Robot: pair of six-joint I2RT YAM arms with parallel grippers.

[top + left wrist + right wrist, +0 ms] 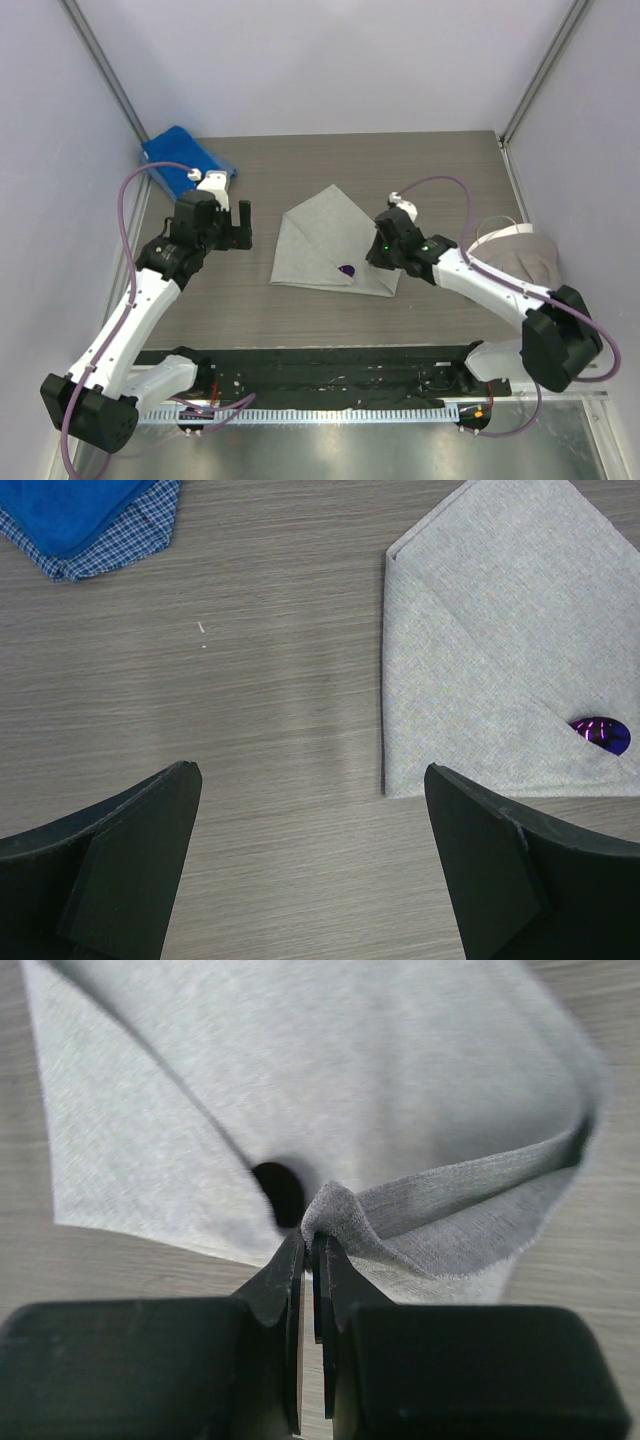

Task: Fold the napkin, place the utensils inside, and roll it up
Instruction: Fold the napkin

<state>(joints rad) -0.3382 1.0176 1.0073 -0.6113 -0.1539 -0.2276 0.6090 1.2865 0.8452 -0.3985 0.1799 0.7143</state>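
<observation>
right gripper pinches napkin edge at 4 o'clock | left gripper wide | risk: lifted fold tips spoon out

Only the purple head of the spoon peeks from the napkin fold, the handle is buried under the cloth. Right wrist view now: a dark oval on the napkin just left of the right gripper pinch, too blurred to call. The napkin's right edge smears out of focus and its top runs off the frame. From above, that gripper's tips are lost under its own wrist at the napkin's right corner. Left wrist view cuts the napkin at top and right, clips the towel far left of it, and chops the left gripper fingers at the bottom. Two white specks left of the napkin, too small to identify. Right of the napkin, the beige cloth sits partly behind the right arm
</observation>
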